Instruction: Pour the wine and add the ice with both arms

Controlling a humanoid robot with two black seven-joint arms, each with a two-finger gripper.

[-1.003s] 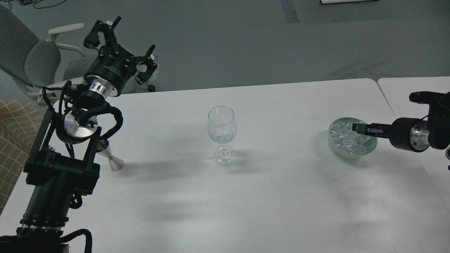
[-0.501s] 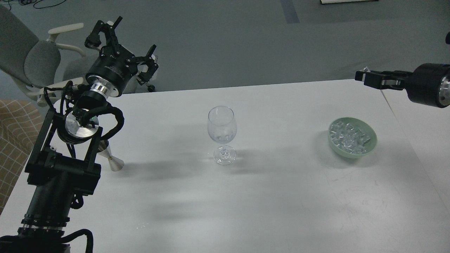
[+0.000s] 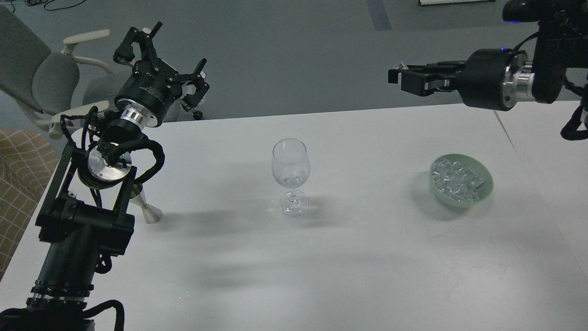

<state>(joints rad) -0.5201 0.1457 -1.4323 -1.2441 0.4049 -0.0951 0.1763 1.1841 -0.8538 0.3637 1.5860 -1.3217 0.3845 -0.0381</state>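
Observation:
A clear stemmed wine glass (image 3: 290, 177) stands upright in the middle of the white table (image 3: 349, 248). A trace of clear wine (image 3: 290, 181) shows low in its bowl. Ice cubes (image 3: 459, 178) are heaped in a pale green bowl (image 3: 486, 193) at the right. My right gripper (image 3: 398, 76) hangs high over the table's far edge, up and right of the glass and up and left of the bowl. It is shut on a small clear ice cube (image 3: 401, 66) at its tips. My left gripper (image 3: 167, 57) is open and empty, raised beyond the table's far left corner.
A silver metal jigger (image 3: 148, 209) stands on the table at the left, partly behind my left arm. A grey office chair (image 3: 36, 76) is beyond the left corner. A second white table (image 3: 542, 138) adjoins on the right.
My right gripper has lifted out of the green bowl and swung up and left, towards the glass, with a small clear cube at its tips. The left arm has hardly moved.

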